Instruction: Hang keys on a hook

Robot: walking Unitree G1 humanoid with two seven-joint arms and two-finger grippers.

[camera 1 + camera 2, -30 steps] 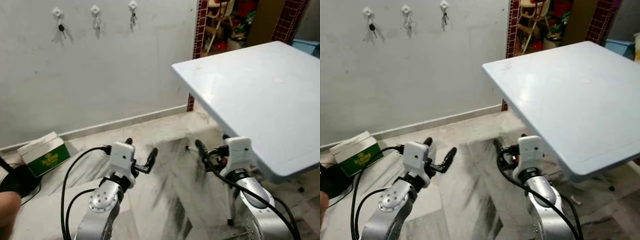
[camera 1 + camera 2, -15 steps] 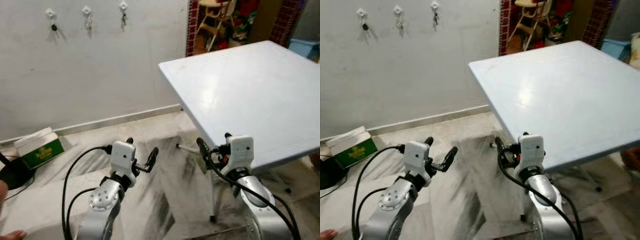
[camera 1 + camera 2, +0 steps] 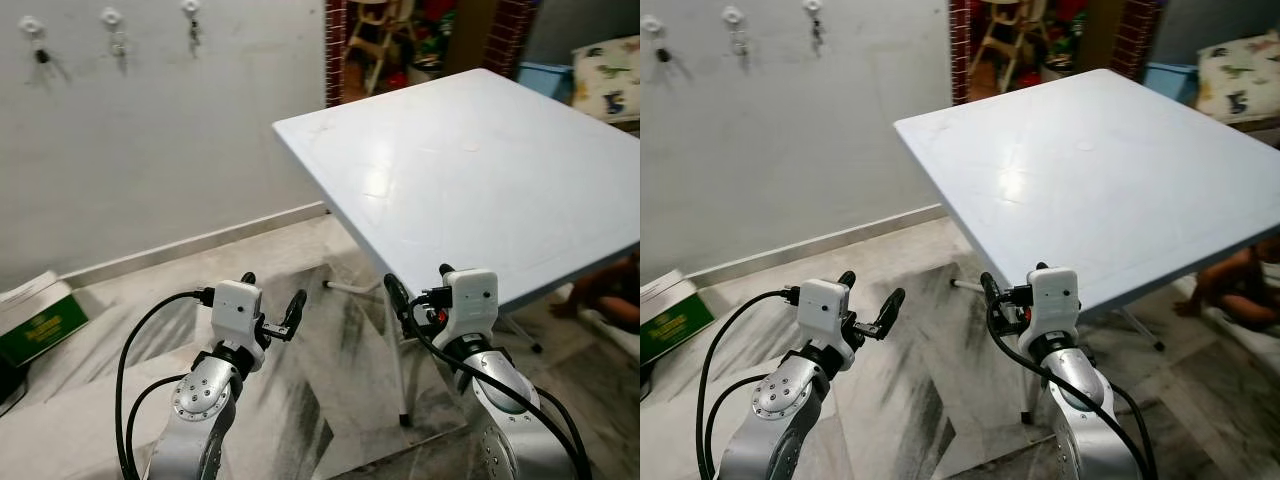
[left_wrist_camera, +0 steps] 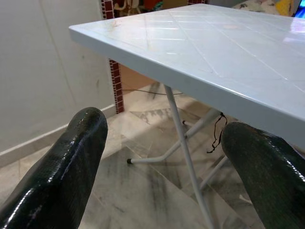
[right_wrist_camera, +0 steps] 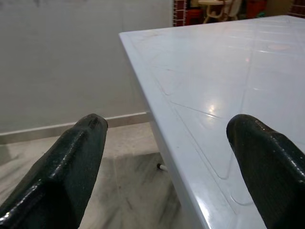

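Facing a pale blue tabletop (image 3: pixel 470 170) with both arms raised in front of the body, the robot holds nothing: the left tool (image 3: pixel 272 305) has its two black fingers spread wide, and the right tool (image 3: pixel 420 300) is just as wide, its wrist view looking across the tabletop's near corner. No loose keys can be made out on the tabletop, whose surface looks bare, or on the marble floor (image 3: pixel 300 400). The only keys in sight already hang from three white hooks (image 3: pixel 110 18) high on the grey wall (image 3: pixel 180 140), well off to the left and far from either tool. A green box (image 3: pixel 40 325) lies on the floor by the wall's skirting. By my reading the step in hand is a search, so the useful thing is to scan the far half of the tabletop slowly, since a small bunch could be lost in the glare. Once keys are found, a grip on the ring rather than on a blade would leave the ring free to slip over a hook. A person's leg (image 3: pixel 600 290) shows beyond the tabletop's right edge, so any turn should be kept tight.
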